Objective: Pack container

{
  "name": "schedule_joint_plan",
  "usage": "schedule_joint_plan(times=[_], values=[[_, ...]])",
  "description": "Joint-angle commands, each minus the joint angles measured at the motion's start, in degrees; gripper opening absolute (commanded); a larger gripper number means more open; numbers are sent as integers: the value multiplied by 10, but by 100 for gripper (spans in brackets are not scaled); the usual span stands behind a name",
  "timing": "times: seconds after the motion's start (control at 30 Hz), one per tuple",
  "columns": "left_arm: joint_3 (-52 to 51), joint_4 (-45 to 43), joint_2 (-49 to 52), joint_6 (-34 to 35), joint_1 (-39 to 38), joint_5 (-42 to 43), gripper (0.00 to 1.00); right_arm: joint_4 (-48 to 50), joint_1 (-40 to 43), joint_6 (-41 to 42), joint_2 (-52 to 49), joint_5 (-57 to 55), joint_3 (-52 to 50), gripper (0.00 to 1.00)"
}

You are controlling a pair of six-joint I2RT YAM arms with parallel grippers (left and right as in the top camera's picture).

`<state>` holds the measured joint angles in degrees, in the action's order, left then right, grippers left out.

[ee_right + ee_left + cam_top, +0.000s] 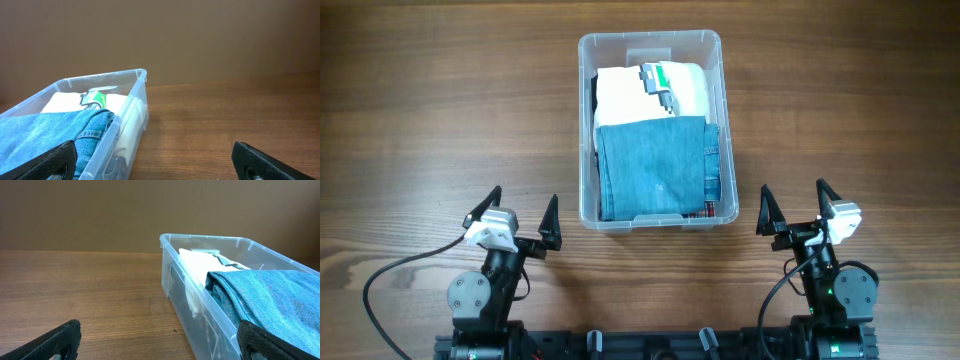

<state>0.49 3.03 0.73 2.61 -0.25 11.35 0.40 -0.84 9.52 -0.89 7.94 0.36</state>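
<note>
Container holds folded jeans and white cloth. Left gripper and right gripper flank its near end, jaws spread wide, empty.

Container: clear plastic, smooth and glossy. I see highlights along the rim and the contents show through the walls.

Table: brown wood grain, smooth, with a low satin sheen.

Blue denim: woven cloth, matt, slightly coarse, with stitched seams along one edge.

White cloth: soft, matt, finer in weave than the denim as far as my feed shows.

Left gripper and right gripper: black, matt, plastic-looking.

Backdrop in the wrist views: plain brown, matt. I can't tell the material.
</note>
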Motion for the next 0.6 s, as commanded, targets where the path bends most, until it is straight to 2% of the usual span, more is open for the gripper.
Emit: schedule_joint_plan(times=[0.0, 0.57], values=[[-2, 4, -6, -9, 4, -7, 100, 2, -3, -4, 5, 11, -1, 100], [-2, 4, -6, -9, 4, -7, 100, 2, -3, -4, 5, 11, -1, 100]])
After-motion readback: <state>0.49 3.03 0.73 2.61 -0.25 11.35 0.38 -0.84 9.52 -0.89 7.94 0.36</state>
